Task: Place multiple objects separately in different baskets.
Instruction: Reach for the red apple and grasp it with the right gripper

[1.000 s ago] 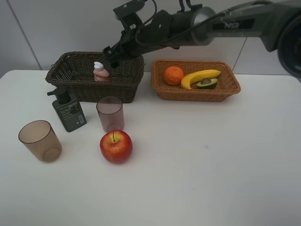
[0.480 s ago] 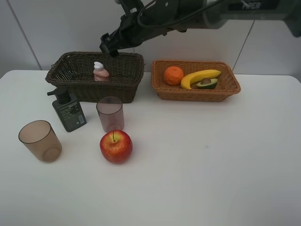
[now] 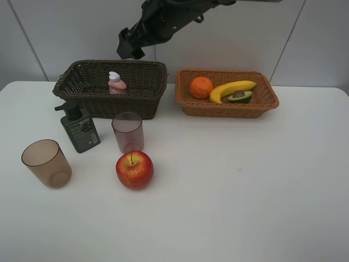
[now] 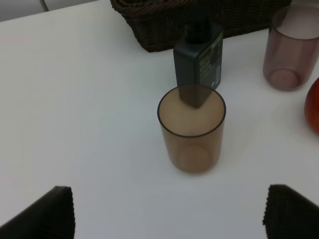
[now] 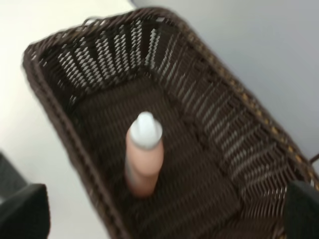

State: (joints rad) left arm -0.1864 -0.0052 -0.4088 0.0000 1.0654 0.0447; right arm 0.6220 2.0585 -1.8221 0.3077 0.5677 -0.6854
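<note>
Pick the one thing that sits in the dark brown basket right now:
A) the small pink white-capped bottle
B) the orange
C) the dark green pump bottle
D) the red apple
A: the small pink bottle stands inside the dark brown basket, while the orange lies in the tan basket and the pump bottle and apple stand on the table.

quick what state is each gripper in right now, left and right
Left gripper: open, holding nothing.
Right gripper: open, holding nothing, above the dark brown woven wicker basket.
</note>
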